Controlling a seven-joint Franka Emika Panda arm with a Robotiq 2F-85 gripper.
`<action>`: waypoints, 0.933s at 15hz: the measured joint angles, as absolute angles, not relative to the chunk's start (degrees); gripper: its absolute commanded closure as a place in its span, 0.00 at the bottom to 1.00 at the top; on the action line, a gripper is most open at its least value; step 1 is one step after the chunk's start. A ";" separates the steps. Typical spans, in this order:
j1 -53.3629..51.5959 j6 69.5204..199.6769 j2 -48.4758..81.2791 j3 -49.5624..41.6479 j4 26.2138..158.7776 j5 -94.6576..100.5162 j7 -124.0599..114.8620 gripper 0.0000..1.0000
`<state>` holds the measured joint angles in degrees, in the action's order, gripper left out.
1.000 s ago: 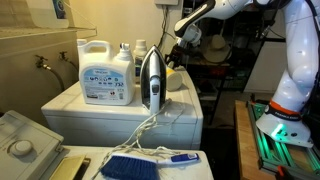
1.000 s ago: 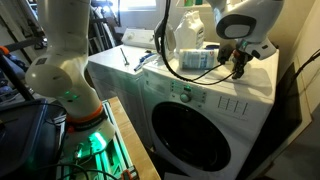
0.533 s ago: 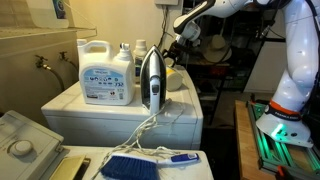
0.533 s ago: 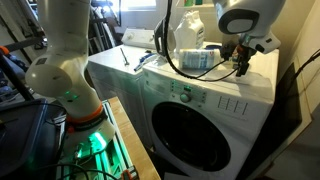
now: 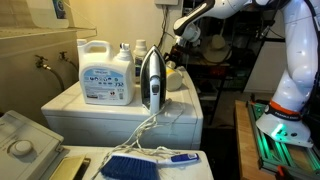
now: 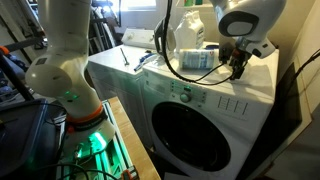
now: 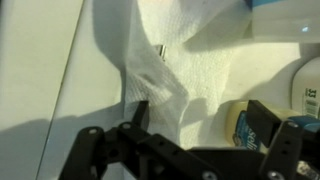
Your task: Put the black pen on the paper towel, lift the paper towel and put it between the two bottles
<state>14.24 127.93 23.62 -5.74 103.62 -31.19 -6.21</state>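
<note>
One big white detergent jug (image 5: 106,72) is standing capped on the tabletop (image 5: 95,112); I can't see what it is holding. Two smaller bottles (image 5: 131,52) are showing just behind the jug. One iron (image 5: 151,80) is standing upright right beside the jug. My claw (image 5: 183,43) (image 6: 238,68) is hanging on the far side of the iron from the jug, low over one paper towel (image 7: 190,45). The towel is lying crumpled, with a raised fold running toward my claw (image 7: 200,116). My fingers (image 7: 140,112) are looking apart and aren't clamping anything. Black pen (image 7: 161,50): only one small dark bit is showing on the towel, so I can't tell its long axis or which way it is pointing. One yellowish thing (image 7: 240,120) is sitting at the towel edge.
</note>
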 measured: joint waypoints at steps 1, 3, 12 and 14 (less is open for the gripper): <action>14.24 127.56 23.69 -5.91 103.63 -30.44 -6.21 0.00; 14.24 127.04 23.86 -6.17 103.63 -29.00 -6.21 0.00; 13.82 126.57 25.74 -6.24 103.08 -23.32 -7.18 0.35; 13.79 126.48 26.65 -6.25 102.41 -22.93 -7.64 0.42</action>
<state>13.79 126.48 26.65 -6.25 102.41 -22.93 -7.64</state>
